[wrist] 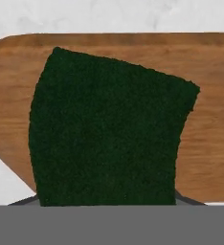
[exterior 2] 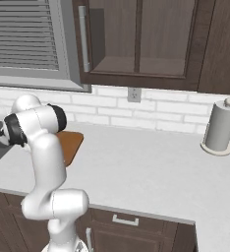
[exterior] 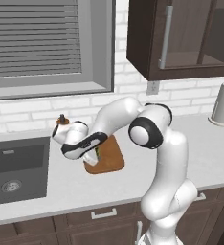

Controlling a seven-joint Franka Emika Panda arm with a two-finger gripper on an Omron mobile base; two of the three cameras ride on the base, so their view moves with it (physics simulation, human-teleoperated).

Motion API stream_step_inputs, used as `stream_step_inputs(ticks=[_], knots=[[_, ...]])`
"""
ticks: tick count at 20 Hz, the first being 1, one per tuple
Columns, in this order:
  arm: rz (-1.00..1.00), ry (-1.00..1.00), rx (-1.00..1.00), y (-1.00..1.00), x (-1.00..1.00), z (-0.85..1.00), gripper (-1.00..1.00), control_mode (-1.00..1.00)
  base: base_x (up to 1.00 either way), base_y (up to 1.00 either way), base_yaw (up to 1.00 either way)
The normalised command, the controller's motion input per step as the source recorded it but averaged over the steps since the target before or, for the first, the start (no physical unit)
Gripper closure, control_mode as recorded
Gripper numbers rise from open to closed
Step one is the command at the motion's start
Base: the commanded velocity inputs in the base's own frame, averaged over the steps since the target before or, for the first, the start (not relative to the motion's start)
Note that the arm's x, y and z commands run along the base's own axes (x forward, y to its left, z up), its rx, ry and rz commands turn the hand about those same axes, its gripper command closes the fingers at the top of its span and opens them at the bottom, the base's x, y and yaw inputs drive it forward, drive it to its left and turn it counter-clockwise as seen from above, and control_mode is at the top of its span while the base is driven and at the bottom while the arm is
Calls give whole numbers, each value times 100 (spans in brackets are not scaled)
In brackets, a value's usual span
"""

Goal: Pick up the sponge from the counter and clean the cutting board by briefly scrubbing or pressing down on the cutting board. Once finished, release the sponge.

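Observation:
The dark green sponge (wrist: 109,134) fills the middle of the hand view and hangs in front of the brown wooden cutting board (wrist: 209,143), hiding the fingertips. In the left base view my gripper (exterior: 94,157) is low over the left end of the cutting board (exterior: 111,160), shut on the sponge (exterior: 98,153), whose yellow-green edge shows beside the hand. Whether the sponge touches the wood I cannot tell. The board lies on the light speckled counter (exterior: 205,143). In the right base view the arm hides most of the cutting board (exterior 2: 70,145).
A dark sunken sink (exterior: 18,167) lies left of the board. A small brown-topped item (exterior: 62,119) stands by the wall behind the hand. A paper towel roll (exterior 2: 217,128) stands at the far right. Dark wall cabinets (exterior 2: 136,44) hang above.

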Motion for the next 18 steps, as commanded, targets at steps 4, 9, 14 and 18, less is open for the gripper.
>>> stream_step_inputs(ticks=[4,9,14,18], knots=[[0,0,0,-24,-3,-5,100,-100,0,0,0],[0,7,-11,-12,-1,-53,100,-100,0,0,0],[0,7,-17,-30,0,-63,100,-100,0,0,0],[2,3,-10,-49,-15,-50,100,-100,0,0,0]])
